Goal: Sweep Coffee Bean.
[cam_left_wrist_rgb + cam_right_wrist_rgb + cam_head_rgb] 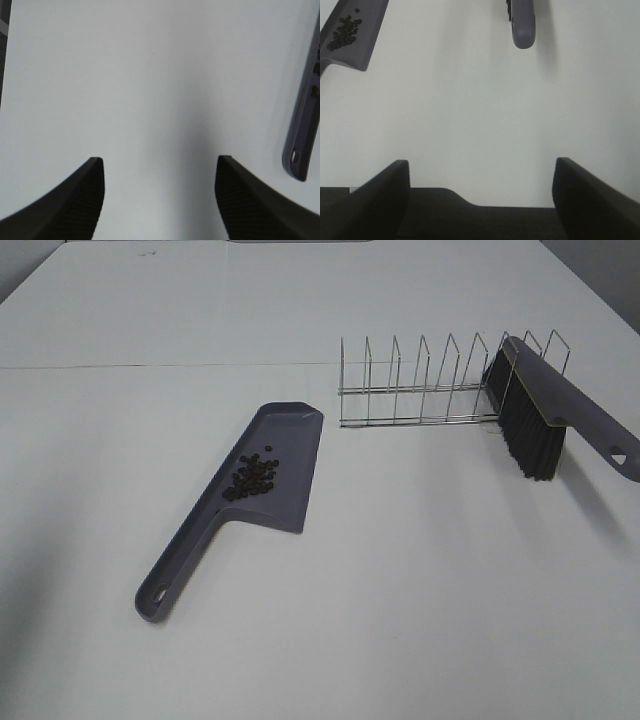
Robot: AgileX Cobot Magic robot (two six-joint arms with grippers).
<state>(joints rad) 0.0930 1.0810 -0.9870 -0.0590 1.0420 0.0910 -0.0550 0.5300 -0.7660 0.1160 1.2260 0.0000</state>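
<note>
Coffee bean [254, 478] cluster in dustpan [290, 455], brush [540, 415] leaning on wire rack [420, 390]

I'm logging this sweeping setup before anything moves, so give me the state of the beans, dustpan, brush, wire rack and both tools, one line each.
Small dark brown coffee beans: clustered inside the dustpan.
Grey-purple plastic dustpan: flat on the table, unheld.
Black-bristled brush with grey-purple handle: leaning on the rack, unheld.
Silver wire rack: upright, brush at the right end, other slots empty.
Left tool: open, empty.
Right tool: open, empty.
</note>
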